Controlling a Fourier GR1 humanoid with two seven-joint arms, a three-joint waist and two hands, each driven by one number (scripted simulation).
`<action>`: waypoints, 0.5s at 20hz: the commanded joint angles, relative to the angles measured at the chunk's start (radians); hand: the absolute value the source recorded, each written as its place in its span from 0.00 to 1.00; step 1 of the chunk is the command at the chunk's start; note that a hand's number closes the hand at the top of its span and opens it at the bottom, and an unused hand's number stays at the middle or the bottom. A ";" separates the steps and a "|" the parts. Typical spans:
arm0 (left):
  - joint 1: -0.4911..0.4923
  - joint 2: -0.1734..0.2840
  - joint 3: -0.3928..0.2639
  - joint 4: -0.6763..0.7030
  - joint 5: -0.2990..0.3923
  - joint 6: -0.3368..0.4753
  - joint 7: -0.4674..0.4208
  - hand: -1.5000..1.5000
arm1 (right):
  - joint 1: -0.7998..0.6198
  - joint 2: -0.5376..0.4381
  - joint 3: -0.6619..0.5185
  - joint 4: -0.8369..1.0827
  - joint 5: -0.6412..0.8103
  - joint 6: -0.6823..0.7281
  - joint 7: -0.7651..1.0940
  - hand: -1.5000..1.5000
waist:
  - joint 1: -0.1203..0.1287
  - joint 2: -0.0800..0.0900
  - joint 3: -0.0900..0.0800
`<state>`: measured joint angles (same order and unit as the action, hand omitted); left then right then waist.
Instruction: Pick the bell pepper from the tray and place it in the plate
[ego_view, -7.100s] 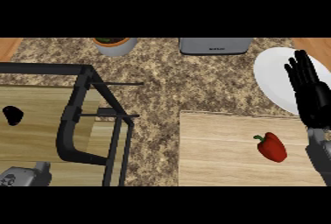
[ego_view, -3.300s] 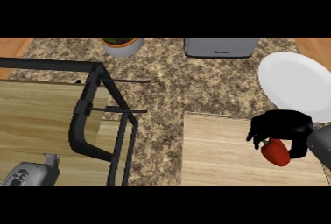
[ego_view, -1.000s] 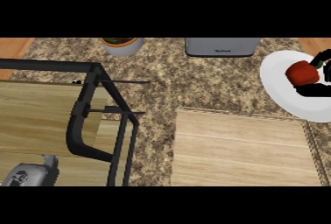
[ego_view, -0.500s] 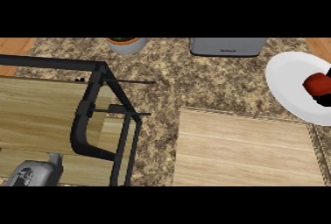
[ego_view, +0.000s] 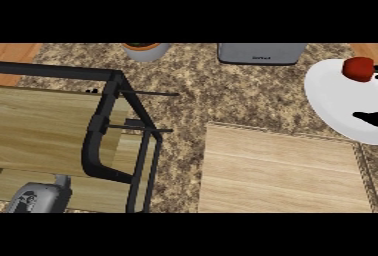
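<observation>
The red bell pepper (ego_view: 359, 68) lies on the white plate (ego_view: 332, 100) at the right edge of the head view, near the plate's far rim. Only a sliver of my right hand (ego_view: 367, 117) shows at the right border. It is a straight black finger over the plate, below the pepper and apart from it. A small black bit also shows just right of the pepper. The wooden tray (ego_view: 284, 170) in the lower middle has nothing on it. My left hand is out of view; only its grey forearm (ego_view: 33, 198) shows at the lower left.
A black metal frame (ego_view: 111, 130) stands over a wooden surface (ego_view: 44, 125) on the left. A small pot (ego_view: 145, 50) and a grey appliance (ego_view: 262, 53) sit at the counter's far edge. Speckled stone counter (ego_view: 221, 95) lies between them.
The pepper was lifted off the tray and carried up right onto the plate. Since half a second ago the hand has opened, the pepper has moved toward the plate's far rim, and the view has shifted slightly.
</observation>
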<state>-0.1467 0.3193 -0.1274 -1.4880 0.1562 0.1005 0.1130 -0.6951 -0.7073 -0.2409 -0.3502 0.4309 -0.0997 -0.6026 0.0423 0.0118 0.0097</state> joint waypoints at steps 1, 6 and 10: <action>0.018 -0.017 0.011 0.010 -0.001 0.032 0.039 0.50 | -0.035 0.031 -0.061 0.001 -0.064 -0.003 -0.152 0.00 | -0.003 0.002 -0.005; 0.008 0.011 0.069 0.085 0.007 0.014 0.004 0.50 | -0.043 0.012 -0.151 -0.004 -0.198 0.233 -0.258 0.00 | -0.034 -0.005 -0.008; 0.012 0.016 0.072 0.039 0.027 -0.010 0.025 0.50 | -0.102 -0.036 -0.211 0.091 -0.266 0.379 -0.089 0.00 | -0.026 -0.005 -0.008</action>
<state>-0.1244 0.3196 -0.1110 -1.4914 0.1461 0.0971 0.1059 -0.7799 -0.7224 -0.3986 -0.3137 0.2324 0.1542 -0.7511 0.0217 0.0007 0.0084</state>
